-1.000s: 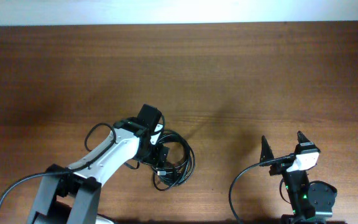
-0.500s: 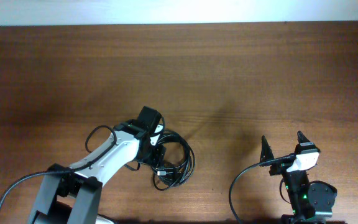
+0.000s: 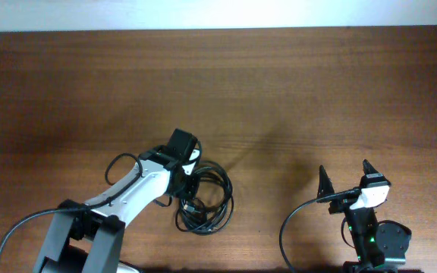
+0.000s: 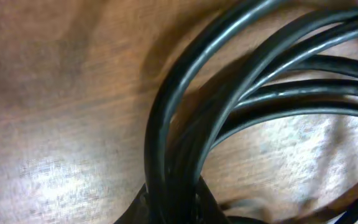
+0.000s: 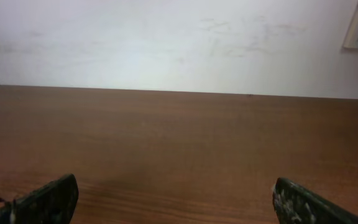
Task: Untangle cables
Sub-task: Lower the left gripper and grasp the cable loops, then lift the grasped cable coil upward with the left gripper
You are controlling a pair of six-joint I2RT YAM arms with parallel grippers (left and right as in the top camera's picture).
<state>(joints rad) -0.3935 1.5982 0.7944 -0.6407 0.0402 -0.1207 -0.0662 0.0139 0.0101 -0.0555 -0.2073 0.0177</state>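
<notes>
Cables [image 3: 207,201]: one loose black bundle of overlapping loops on the wooden surface [image 3: 279,91], near the front edge, left of centre. Left arm [image 3: 146,182] reaches over the bundle's left side, and its head hides the contact point from overhead.

Left wrist view: several strands [image 4: 241,93] arc across the frame and converge at bottom centre, close to the lens. Left fingertips visible at the bottom edge. They pinch the strands where these converge.

Right fingers [image 3: 324,180]: spread wide, empty, raised at front right, well apart from the bundle. Right wrist view shows only bare surface between them.

Step in hand, as judged: drawing one loop free of the pile. Best done by taking a single strand rather than the gathered bunch, then pulling slowly outward, low to the surface. Right fingers should pin the remainder, or the bundle will likely drag along whole.
</notes>
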